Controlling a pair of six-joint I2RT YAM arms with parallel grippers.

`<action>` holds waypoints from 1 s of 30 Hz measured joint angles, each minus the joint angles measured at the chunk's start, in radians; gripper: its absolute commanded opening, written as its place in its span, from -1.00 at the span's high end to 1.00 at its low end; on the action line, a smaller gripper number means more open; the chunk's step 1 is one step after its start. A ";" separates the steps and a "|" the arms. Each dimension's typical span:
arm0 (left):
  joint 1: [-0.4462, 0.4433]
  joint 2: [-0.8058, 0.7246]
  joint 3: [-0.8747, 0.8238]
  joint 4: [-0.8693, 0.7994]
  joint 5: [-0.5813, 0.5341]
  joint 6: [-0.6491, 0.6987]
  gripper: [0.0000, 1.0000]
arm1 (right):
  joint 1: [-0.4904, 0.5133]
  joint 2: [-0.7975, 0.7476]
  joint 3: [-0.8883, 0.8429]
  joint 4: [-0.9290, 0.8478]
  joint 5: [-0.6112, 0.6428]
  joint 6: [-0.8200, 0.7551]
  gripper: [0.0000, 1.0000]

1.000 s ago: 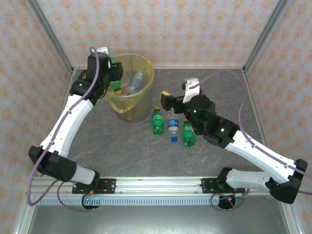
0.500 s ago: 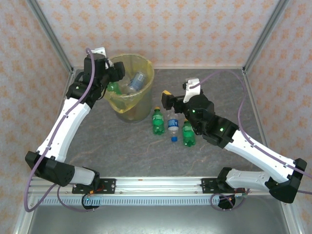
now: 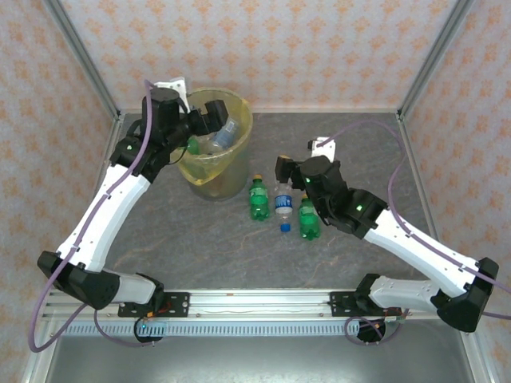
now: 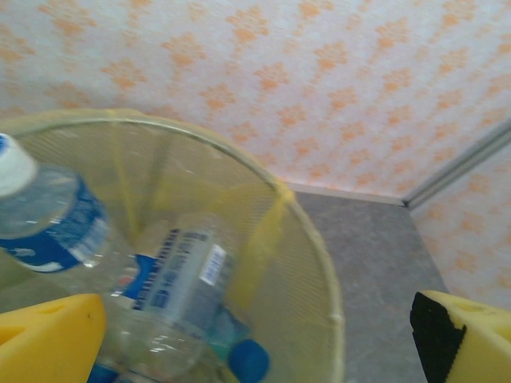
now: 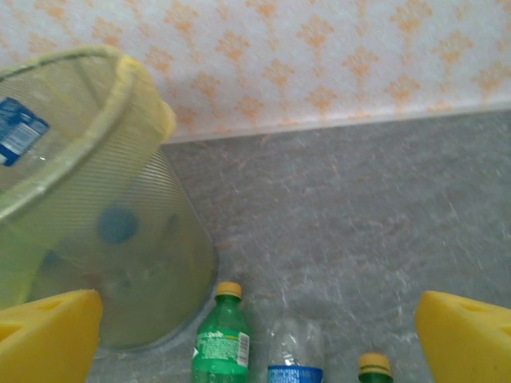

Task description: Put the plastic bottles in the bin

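Top external: high, from near edge, looking down at table (image 3: 367,144). Left wrist: close, down into bin (image 4: 315,255). Right wrist: low, toward same bin, bottles (image 5: 222,339).

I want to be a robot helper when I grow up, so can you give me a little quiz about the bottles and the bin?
1. How many bottles are on the table, outside the bin?
2. True or false: the left arm's jaws are clamped on a bottle.
3. Which bottle is in the middle of the row on the table? A: clear with a blue label. B: orange. C: green.

Key
1. Three: the green bottle by the bin, the clear bottle and the other green bottle.
2. False. They are wide open over the bin, with nothing between them.
3. A.
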 measured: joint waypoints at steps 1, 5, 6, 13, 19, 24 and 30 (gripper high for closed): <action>-0.016 0.000 0.000 0.003 0.006 -0.006 -0.98 | -0.006 -0.007 -0.016 -0.015 -0.005 0.022 -0.98; -0.058 0.000 0.000 0.011 0.016 -0.027 -0.98 | -0.041 -0.039 -0.087 -0.083 -0.037 0.103 -0.92; -0.067 0.000 0.000 0.014 0.019 -0.032 -0.98 | -0.051 -0.044 -0.105 -0.101 -0.046 0.124 -0.91; -0.113 0.001 0.000 0.034 0.038 -0.059 -0.98 | -0.080 -0.060 -0.252 -0.157 -0.136 0.222 -0.73; -0.117 0.007 0.000 0.047 0.042 -0.067 -0.98 | -0.142 -0.060 -0.375 -0.159 -0.245 0.269 -0.63; -0.117 0.013 0.000 0.053 0.053 -0.074 -0.98 | -0.206 -0.046 -0.428 -0.138 -0.312 0.281 -0.59; -0.136 0.016 0.000 0.097 0.129 -0.082 -0.98 | -0.269 -0.034 -0.493 -0.111 -0.372 0.281 -0.58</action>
